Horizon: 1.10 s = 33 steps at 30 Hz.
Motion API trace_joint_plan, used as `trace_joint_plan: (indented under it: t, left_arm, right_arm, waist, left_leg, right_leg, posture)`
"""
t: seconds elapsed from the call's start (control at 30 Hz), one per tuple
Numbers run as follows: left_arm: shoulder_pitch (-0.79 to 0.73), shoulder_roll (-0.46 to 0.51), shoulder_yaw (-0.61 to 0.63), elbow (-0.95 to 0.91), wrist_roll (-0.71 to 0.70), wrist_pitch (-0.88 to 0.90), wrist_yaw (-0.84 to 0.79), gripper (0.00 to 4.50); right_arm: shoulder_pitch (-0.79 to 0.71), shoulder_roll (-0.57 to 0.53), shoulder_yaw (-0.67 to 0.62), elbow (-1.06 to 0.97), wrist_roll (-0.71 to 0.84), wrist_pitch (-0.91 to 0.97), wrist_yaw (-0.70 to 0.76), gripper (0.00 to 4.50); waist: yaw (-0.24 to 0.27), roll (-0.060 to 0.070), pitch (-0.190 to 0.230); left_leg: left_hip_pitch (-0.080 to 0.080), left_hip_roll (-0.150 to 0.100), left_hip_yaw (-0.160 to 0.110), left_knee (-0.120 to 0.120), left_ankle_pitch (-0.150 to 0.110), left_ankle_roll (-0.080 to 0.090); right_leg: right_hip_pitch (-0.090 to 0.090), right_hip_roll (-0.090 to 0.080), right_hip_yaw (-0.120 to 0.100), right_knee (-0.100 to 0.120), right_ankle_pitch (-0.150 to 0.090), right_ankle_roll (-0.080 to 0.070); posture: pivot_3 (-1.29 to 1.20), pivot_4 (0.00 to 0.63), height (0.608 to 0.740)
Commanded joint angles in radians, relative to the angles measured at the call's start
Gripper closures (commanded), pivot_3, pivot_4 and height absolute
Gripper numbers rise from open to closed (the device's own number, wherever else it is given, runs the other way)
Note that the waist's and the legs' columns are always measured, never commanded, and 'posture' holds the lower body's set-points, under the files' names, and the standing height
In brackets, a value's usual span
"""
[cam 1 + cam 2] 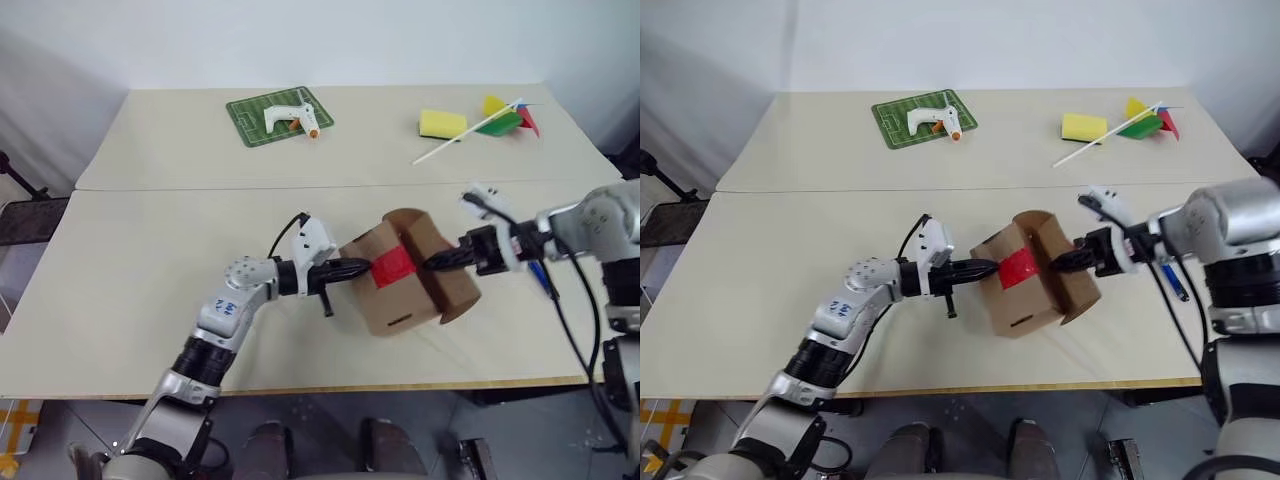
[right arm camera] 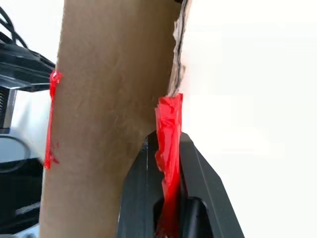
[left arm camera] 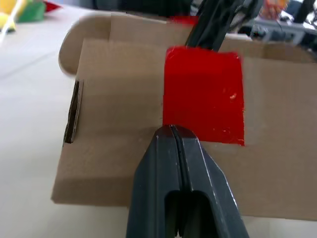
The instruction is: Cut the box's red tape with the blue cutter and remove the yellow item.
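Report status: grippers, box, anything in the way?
Left gripper shut, tips against the box. Right gripper shut on red tape at the flap edge. Nothing blocking.

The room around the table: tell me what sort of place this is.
Probably a robot test or lab space, not a home. Two plain beige tabletops sit pushed together against a bare white wall, and staged props lie on them: a white glue gun with orange tip on a green mat, and a yellow rectangular sponge.
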<state>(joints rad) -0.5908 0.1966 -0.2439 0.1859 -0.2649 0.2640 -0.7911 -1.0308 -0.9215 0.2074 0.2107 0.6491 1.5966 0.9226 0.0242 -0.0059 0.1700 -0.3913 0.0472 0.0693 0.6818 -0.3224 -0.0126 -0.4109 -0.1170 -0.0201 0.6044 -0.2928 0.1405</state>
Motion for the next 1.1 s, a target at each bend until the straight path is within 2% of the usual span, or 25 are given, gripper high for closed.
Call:
trace_joint_plan:
  t: [0.03,0.17,0.37,0.53,0.7,0.87,1.0,1.1]
  left_arm:
    - [0.005,-0.031,-0.032,0.067,0.052,-0.014,0.024,4.5]
    - [0.023,-0.029,-0.025,0.059,0.059,-0.025,0.026,4.5]
    - [0.06,0.016,-0.008,0.009,0.058,-0.006,0.018,4.5]
    - [0.117,0.096,0.018,-0.083,0.041,0.05,-0.002,4.5]
    - [0.131,0.126,0.036,-0.136,0.029,0.094,-0.01,4.5]
    - [0.131,0.229,0.037,-0.231,-0.005,0.179,-0.111,4.5]
    - [0.095,0.379,0.083,-0.373,-0.156,0.333,-0.288,4.5]
    - [0.052,0.386,0.109,-0.393,-0.2,0.37,-0.288,4.5]
  right_arm:
    - [-0.062,-0.02,0.048,0.015,0.005,-0.032,0.068,4.48]
    - [-0.096,-0.029,0.108,0.028,-0.02,-0.053,0.098,4.48]
    - [-0.1,0.009,0.099,-0.01,-0.002,-0.01,0.094,4.48]
    - [-0.103,0.057,0.055,-0.055,0.051,0.018,0.047,4.48]
    - [-0.065,0.073,0.039,-0.125,0.086,0.018,-0.032,4.48]
    - [-0.027,0.079,0.022,-0.174,0.1,0.018,-0.099,4.48]
    - [-0.017,0.083,0.002,-0.182,0.108,0.018,-0.134,4.48]
    - [-0.013,0.086,-0.006,-0.187,0.112,0.018,-0.15,4.48]
  waist:
    - [0.0,0.0,0.0]
    - [-0.001,0.0,0.0]
    - [-0.003,0.0,0.0]
    - [-0.01,0.0,0.0]
    - [-0.006,0.0,0.0]
    - [-0.009,0.0,0.0]
    - [-0.023,0.0,0.0]
    - [-0.023,0.0,0.0]
  left_leg:
    - [0.0,0.0,0.0,0.0,0.0,0.0]
    - [0.0,0.0,0.001,0.0,0.0,0.0]
    - [0.0,0.001,0.001,0.0,0.0,0.0]
    - [0.001,0.002,0.001,0.0,0.0,-0.001]
    - [-0.002,0.002,0.0,0.0,0.0,-0.001]
    - [-0.002,0.002,0.0,-0.001,-0.001,-0.001]
    - [-0.002,0.003,0.0,-0.003,-0.001,-0.002]
    - [-0.002,0.002,-0.001,-0.003,-0.001,-0.001]
  right_leg:
    - [0.0,0.0,0.0,0.0,0.0,0.0]
    - [0.0,0.0,0.0,-0.001,0.0,0.0]
    - [0.0,0.0,0.0,0.0,0.0,0.0]
    - [0.0,0.0,0.0,0.001,0.0,0.0]
    - [-0.002,0.0,-0.001,0.002,0.0,0.0]
    - [-0.002,0.0,-0.001,0.003,0.0,0.0]
    - [-0.003,0.001,-0.002,0.003,-0.001,-0.001]
    - [-0.002,0.0,-0.002,0.003,-0.001,-0.001]
  posture:
    - [0.0,0.15,0.74]
    - [0.0,0.15,0.74]
    - [0.0,0.15,0.74]
    - [0.0,0.15,0.74]
    - [0.0,0.15,0.74]
    - [0.0,0.15,0.74]
    - [0.0,0.15,0.74]
    - [0.0,0.15,0.74]
